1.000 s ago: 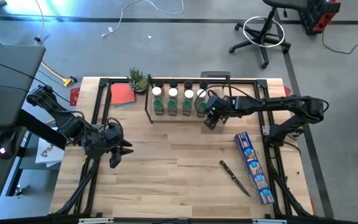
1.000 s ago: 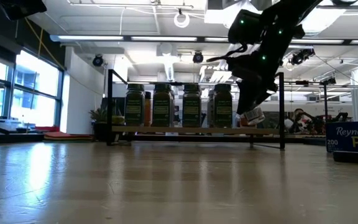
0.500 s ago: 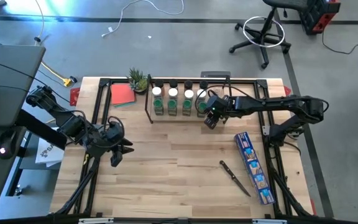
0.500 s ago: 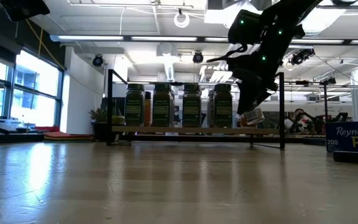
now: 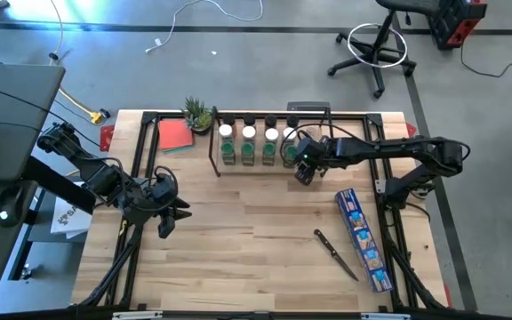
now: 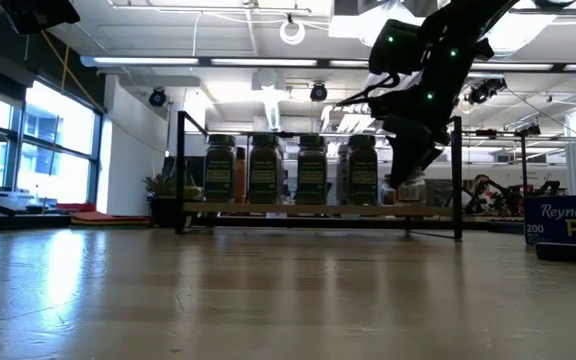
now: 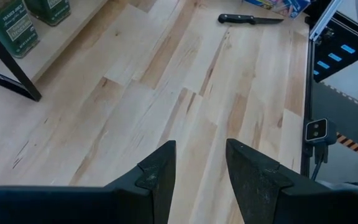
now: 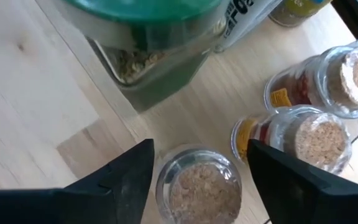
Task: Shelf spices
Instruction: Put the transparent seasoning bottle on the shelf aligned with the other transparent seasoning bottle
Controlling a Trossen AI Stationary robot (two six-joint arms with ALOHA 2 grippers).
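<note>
The shelf (image 5: 258, 169) stands at the table's far middle, its wood board (image 6: 288, 209) carrying a row of tall green-labelled spice jars with green caps (image 5: 247, 135) (image 6: 263, 170). My right gripper (image 5: 302, 169) is at the shelf's right end, open around a small clear jar with a cork-coloured top (image 8: 202, 190) (image 6: 409, 187). Two similar small jars (image 8: 319, 137) (image 8: 356, 71) and a green-capped jar (image 8: 145, 12) stand on the board beside it. My left gripper (image 5: 165, 220) (image 7: 197, 180) is open and empty over the table's left part. My right gripper has the small jar between its two open fingers, one on each side of its glass wall (image 8: 164, 186) just below the top. The fingers come from above, pointing down. The jar stands upright at the level of the shelf's board; whether its base rests on the board I cannot tell.
A long blue box (image 5: 363, 240) and a black-handled knife (image 5: 336, 253) (image 7: 250, 19) lie at the table's right. A small plant (image 5: 198, 114) and a red flat thing (image 5: 176, 135) sit at the far left. Bare wood lies in the table's middle and near side.
My right gripper has gone a little toward the far edge, into the shelf's right end. The small jar, tilted before, is upright now. The shelf with its tall jars has slid slightly toward the table's right.
</note>
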